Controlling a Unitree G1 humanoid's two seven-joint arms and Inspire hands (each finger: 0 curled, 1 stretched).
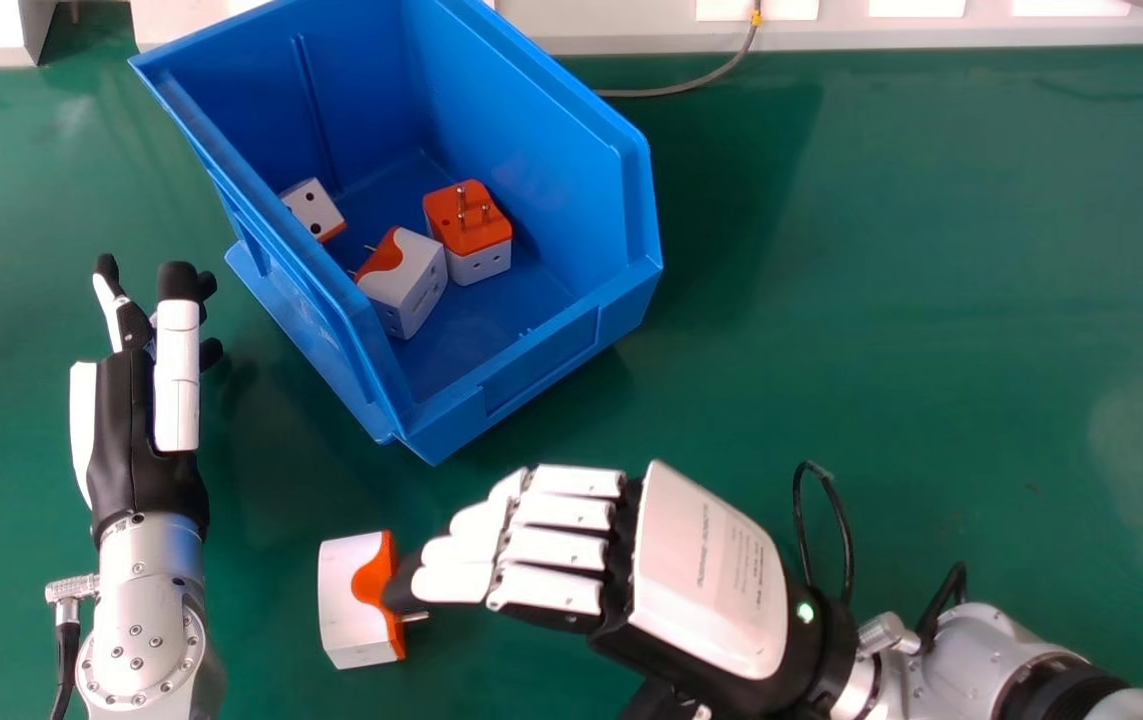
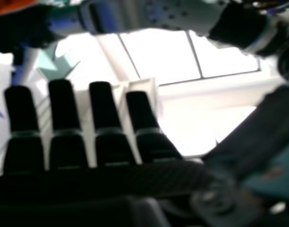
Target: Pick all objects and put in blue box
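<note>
- Our right robot hand, relaxed and empty, was right by a white-and-orange adapter on the table.
- Our left robot hand was open, empty.
- We had three adapters inside the blue box.

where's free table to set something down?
Widest: green table right of the blue box, beyond the right hand. Smaller: between left hand, box and loose adapter. Crowded: loose adapter by right fingertips, and among the boxed adapters.

Beside the left hand, a box at the tabletop's far edge holds three plugs; another plug lies off its near corner, by the right hand.
</note>
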